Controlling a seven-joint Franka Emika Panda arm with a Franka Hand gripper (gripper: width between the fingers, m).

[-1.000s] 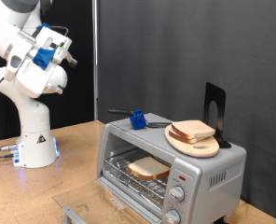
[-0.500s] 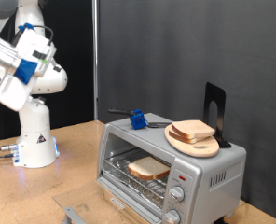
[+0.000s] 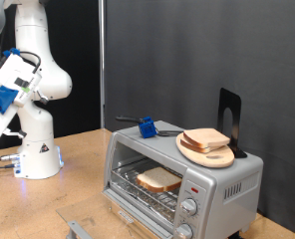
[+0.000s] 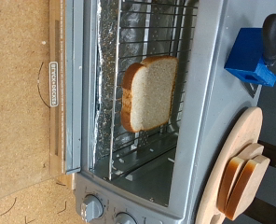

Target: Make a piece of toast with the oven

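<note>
The oven (image 3: 227, 184) stands at the exterior view's lower right with its glass door (image 4: 54, 84) folded down open. One piece of toast (image 3: 159, 180) lies flat on the wire rack inside, and the wrist view looks down on that slice (image 4: 149, 93) from well above. My gripper's hand (image 3: 2, 97) is high at the exterior view's left edge, far from the oven. Its fingers are cut off by the frame edge and do not show in the wrist view. Nothing is seen held.
On the oven's top sits a round wooden board (image 3: 219, 156) with more bread slices (image 3: 205, 139), a blue block (image 3: 146, 126) with a black handle, and a black stand (image 3: 229, 115). Knobs (image 3: 190, 207) face front. The robot base (image 3: 38, 154) stands on the wooden table at the left.
The arm has swung left and down, carrying the hand from the upper left to the exterior view's left edge. Oven, toast and board have not moved.
</note>
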